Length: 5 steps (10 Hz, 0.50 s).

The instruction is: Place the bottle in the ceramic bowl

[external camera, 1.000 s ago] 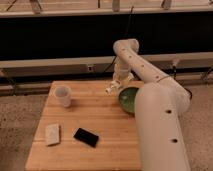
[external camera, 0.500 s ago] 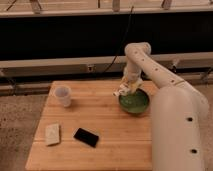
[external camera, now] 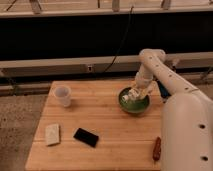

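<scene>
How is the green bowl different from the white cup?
The ceramic bowl is green, wide and shallow; the cup is whitish, narrower and taller. The bowl sits at the table's right side, the cup at the left. The pincer hangs just over the bowl with the pale bottle; nothing is over the cup. Both stand upright on the wooden table.

My gripper (external camera: 134, 95) is hanging low over the green ceramic bowl (external camera: 134, 103) with the pale bottle (external camera: 131, 96) at its tip. The bowl is sitting on the wooden surface (external camera: 110, 130), well apart from 1 white cup (external camera: 62, 95).
</scene>
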Motion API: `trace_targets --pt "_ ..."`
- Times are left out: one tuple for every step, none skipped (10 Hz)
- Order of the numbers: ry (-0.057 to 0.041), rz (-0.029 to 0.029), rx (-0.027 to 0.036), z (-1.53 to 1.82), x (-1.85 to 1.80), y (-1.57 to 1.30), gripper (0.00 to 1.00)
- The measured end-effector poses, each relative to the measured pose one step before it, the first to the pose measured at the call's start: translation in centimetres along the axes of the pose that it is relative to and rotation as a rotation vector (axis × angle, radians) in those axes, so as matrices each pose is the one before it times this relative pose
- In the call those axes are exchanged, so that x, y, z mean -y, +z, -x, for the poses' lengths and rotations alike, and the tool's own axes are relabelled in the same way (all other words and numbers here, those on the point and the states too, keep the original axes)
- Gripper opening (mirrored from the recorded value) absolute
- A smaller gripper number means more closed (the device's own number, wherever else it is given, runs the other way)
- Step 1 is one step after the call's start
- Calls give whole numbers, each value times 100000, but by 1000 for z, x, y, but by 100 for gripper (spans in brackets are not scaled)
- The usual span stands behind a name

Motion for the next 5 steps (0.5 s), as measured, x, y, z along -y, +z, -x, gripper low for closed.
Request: trace_targets --pt "-1057 271 -270 129 181 -49 80" --pt "-1063 489 -304 524 360 -2 80" --pt "-286 426 -222 417 212 -10 80" --pt "102 -430 59 251 263 49 80" --pt "171 -491 47 -62 69 -102 80"
